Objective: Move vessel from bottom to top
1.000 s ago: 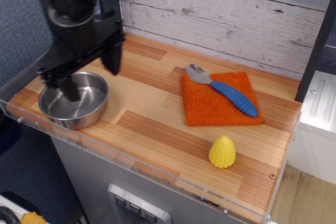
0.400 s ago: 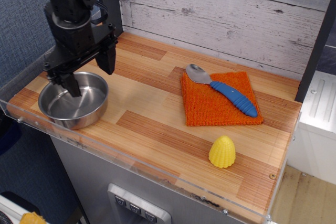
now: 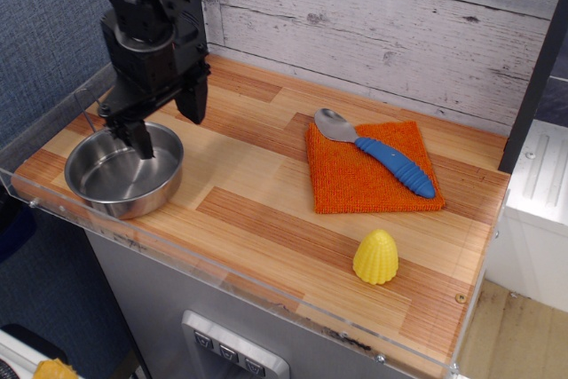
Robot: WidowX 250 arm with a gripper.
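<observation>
The vessel (image 3: 120,182) is a round, shiny steel pan at the front left of the wooden table, with its thin wire handle toward the back left. My black gripper (image 3: 167,122) hangs open above the pan's far rim. One finger (image 3: 140,139) points down over the rim. The other finger (image 3: 193,102) is over the wood behind the pan. The jaws hold nothing.
An orange cloth (image 3: 373,182) lies at the back right with a blue-handled metal spoon (image 3: 382,153) on it. A yellow corn-shaped toy (image 3: 376,256) stands near the front right. A clear plastic lip (image 3: 222,283) runs along the table's front edge. A plank wall stands behind.
My gripper has moved right and toward the back, from over the pan's inside to above its far rim. The pan has not moved.
</observation>
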